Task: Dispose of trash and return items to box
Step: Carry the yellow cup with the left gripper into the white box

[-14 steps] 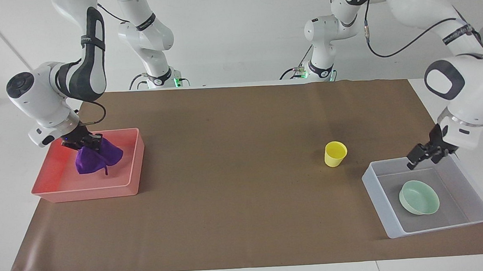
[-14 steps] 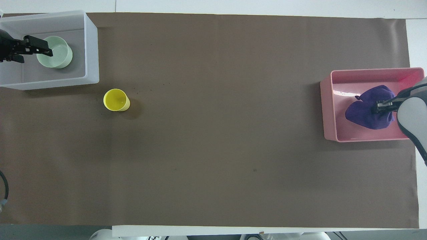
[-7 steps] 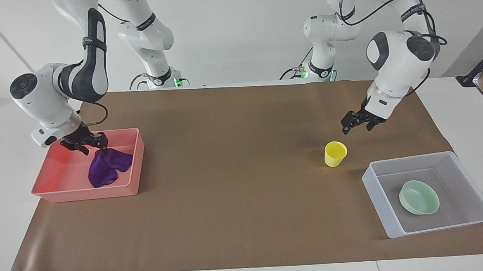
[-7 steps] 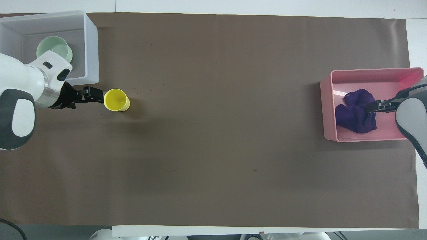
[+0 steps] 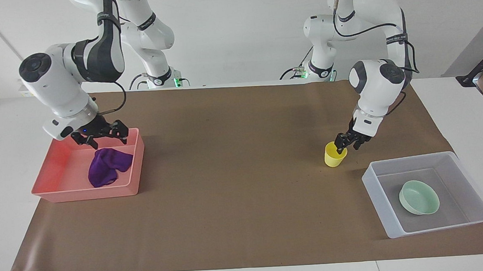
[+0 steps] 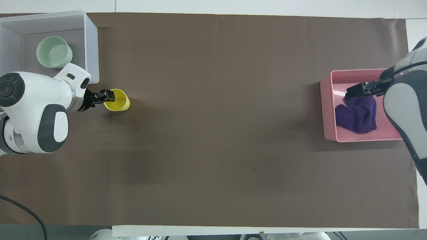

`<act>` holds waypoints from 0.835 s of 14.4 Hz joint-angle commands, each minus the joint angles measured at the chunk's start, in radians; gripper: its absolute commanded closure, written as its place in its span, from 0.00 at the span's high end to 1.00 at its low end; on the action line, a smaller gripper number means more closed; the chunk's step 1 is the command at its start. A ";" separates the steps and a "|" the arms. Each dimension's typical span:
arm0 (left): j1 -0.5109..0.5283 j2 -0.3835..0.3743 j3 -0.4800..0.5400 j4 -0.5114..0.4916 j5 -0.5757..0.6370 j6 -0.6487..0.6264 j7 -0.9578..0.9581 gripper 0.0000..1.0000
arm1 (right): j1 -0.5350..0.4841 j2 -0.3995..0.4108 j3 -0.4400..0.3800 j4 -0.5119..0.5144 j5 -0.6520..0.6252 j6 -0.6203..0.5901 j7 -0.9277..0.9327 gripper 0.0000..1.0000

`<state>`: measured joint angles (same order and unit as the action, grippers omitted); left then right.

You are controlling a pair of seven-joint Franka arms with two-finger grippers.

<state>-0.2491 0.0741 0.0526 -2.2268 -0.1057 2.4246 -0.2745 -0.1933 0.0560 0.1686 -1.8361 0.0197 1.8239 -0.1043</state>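
The purple rag [image 5: 107, 169] lies loose in the pink tray [image 5: 137, 157]; it also shows in the overhead view [image 6: 357, 115]. My right gripper [image 5: 103, 137] hangs open and empty just above the rag, over the tray. The yellow cup [image 5: 333, 157] stands upright on the brown mat, nearer to the robots than the translucent box [image 5: 379, 194]. My left gripper [image 5: 346, 143] is open and down at the cup's rim, its fingers astride the rim's edge [image 6: 107, 96]. The mint-green bowl [image 5: 419, 197] sits in the box.
The brown mat [image 5: 236, 185] covers the table. The pink tray stands at the right arm's end, the box [image 6: 91, 43] at the left arm's end. The left arm's wrist overlaps the box's corner in the overhead view.
My right gripper let go of the rag, which dropped into the pink tray, then rose a little. My left gripper left the box, crossed to the cup and came down onto its rim.
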 commanded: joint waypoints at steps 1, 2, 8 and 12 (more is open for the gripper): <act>0.008 -0.011 0.004 -0.008 -0.011 0.015 -0.006 0.00 | 0.029 0.061 0.006 0.173 0.005 -0.141 0.063 1.00; 0.007 -0.011 0.004 0.005 -0.011 -0.002 -0.011 0.00 | 0.032 0.061 0.005 0.213 0.005 -0.194 0.063 1.00; 0.068 0.116 0.015 0.535 -0.025 -0.451 -0.098 0.00 | 0.026 -0.060 0.005 0.258 -0.014 -0.426 0.055 1.00; 0.184 0.180 0.021 0.625 -0.005 -0.354 -0.101 0.00 | 0.015 -0.079 -0.026 0.259 -0.014 -0.436 0.022 1.00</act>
<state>-0.1289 0.1738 0.0761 -1.6769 -0.1105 2.0247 -0.3713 -0.1653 -0.0133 0.1592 -1.5718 0.0125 1.3952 -0.0479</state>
